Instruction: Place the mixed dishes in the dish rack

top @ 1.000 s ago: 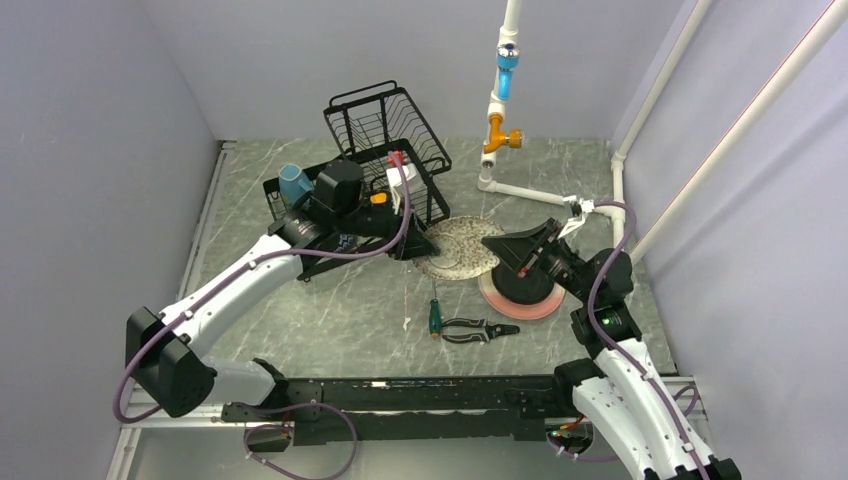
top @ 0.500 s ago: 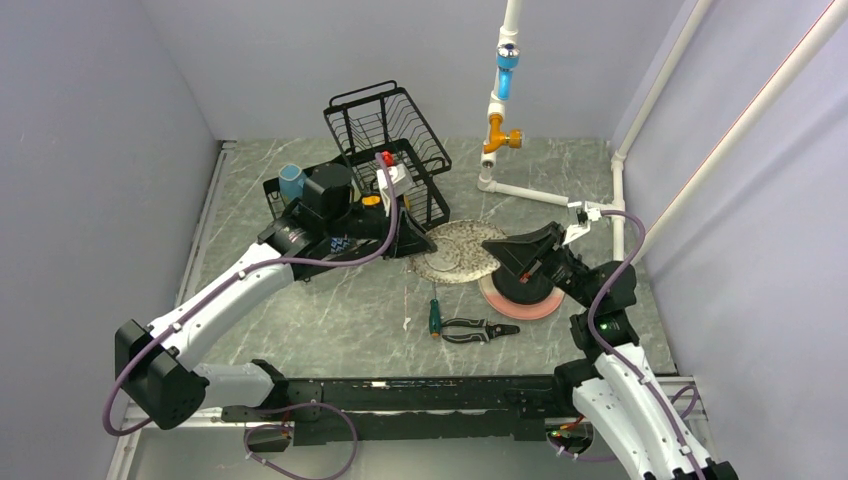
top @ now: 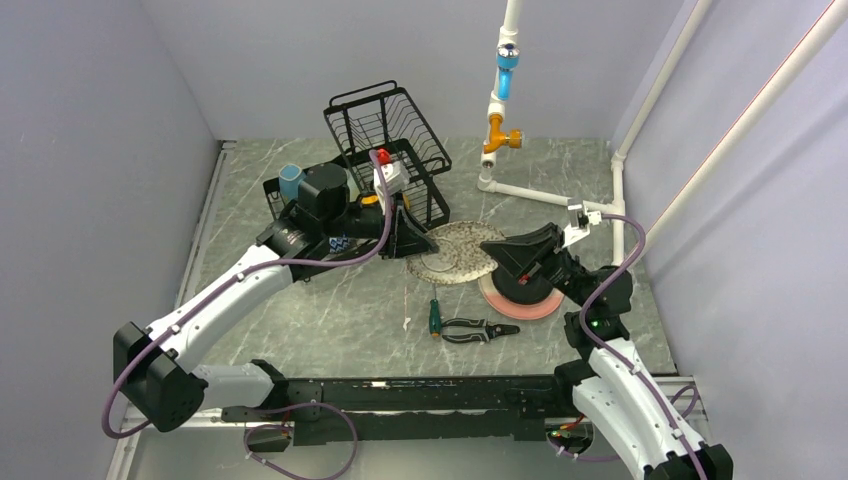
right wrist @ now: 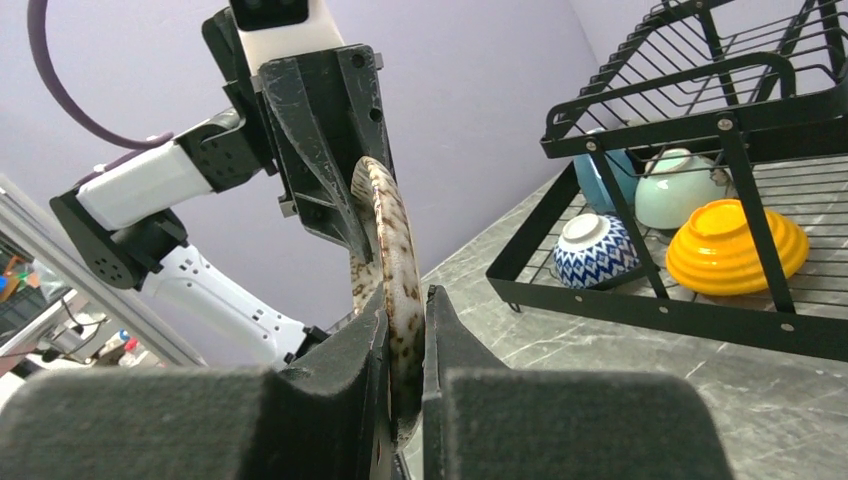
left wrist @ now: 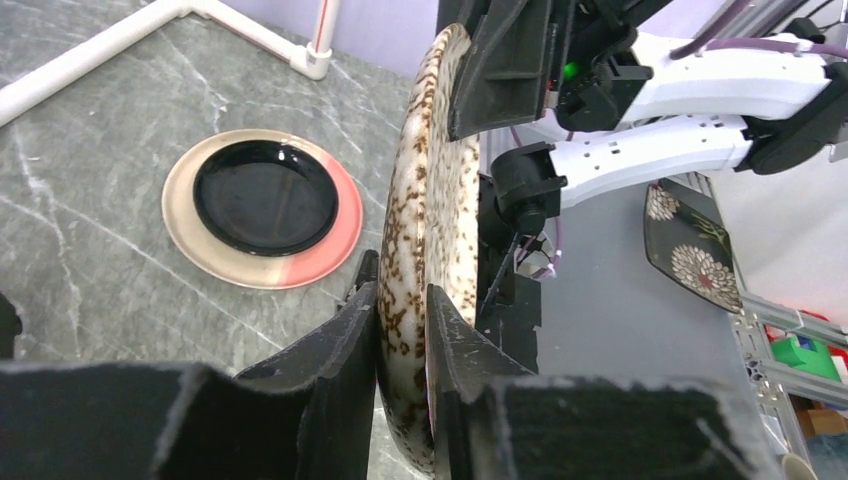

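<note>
The speckled grey plate (top: pixel 455 252) hangs on edge between both grippers, just right of the black wire dish rack (top: pixel 432 197). My left gripper (top: pixel 415 243) is closing on its left rim and my right gripper (top: pixel 497 250) is shut on its right rim. The left wrist view shows the plate (left wrist: pixel 425 180) in my left gripper (left wrist: pixel 403 310). The black plate (left wrist: pixel 263 196) lies on the pink-cream plate (left wrist: pixel 335 225) below. The right wrist view shows the plate (right wrist: pixel 390 240) in my right gripper (right wrist: pixel 405 320). The rack (right wrist: pixel 640 300) holds the zigzag bowl (right wrist: pixel 592 250), orange bowl (right wrist: pixel 735 245), mint bowl (right wrist: pixel 675 185) and a blue mug (right wrist: pixel 603 180).
A green-handled screwdriver (top: pixel 435 316) and black pliers (top: pixel 478 329) lie in front of the plates. White pipework (top: pixel 530 192) with a blue and orange fitting runs along the back right. The rack's raised basket (top: pixel 385 120) stands at the far end.
My left wrist has drawn back up and left a little, with its fingers on the plate's rim. The plate has shifted slightly left. The right gripper has kept its grip.
</note>
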{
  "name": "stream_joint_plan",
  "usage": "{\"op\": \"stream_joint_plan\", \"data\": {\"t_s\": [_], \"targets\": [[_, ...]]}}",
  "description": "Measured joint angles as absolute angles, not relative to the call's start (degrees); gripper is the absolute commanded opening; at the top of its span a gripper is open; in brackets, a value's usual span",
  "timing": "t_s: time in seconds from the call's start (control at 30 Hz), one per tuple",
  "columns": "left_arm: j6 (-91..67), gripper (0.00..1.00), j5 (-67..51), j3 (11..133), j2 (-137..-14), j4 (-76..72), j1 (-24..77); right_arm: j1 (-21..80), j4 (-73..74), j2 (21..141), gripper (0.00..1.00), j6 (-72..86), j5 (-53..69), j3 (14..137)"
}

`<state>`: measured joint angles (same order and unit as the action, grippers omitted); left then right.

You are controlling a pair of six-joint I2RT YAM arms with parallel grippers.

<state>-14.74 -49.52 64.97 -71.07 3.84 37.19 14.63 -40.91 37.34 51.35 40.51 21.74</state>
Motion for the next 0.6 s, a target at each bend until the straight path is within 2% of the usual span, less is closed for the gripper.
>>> {"op": "stream_joint_plan", "data": {"t_s": [0.1, 0.23, 0.33, 0.37, 0.47, 0.5, 0.6], "targets": [[-14.83, 0.26, -51.35, 64.97, -71.11, 3.62, 37.21, 14.61, -42.06, 37.32, 0.0, 51.75, 41.04, 21.39], [-15.57, 0.0, -52.25, 64.97, -71.48, 3.38, 37.21, 14.66, -42.74, 37.32, 0.0, 51.33, 41.63, 21.34], [-14.44, 0.0, -50.43, 64.99, -71.96, 3.25, 37.21, 14.66, -42.5, 37.32, 0.0, 51.16, 41.21, 21.34], [-14.06, 0.0, -49.95, 64.99, -72.12, 3.36, 37.21, 14.66, -41.89, 37.32, 0.14, 50.98, 40.77, 21.34], [-13.19, 0.0, -48.36, 65.32, -72.16, 5.58, 37.23, 14.74, -38.17, 37.34, 0.68, 49.6, 40.29, 22.28], [-12.82, 0.0, -48.31, 65.73, -72.16, 7.09, 37.26, 14.79, -36.21, 37.39, 0.8, 49.04, 39.94, 23.14], [-10.46, 0.0, -45.84, 67.42, -71.7, 12.14, 37.85, 14.76, -26.13, 38.15, 0.96, 43.86, 37.28, 28.51]]}}
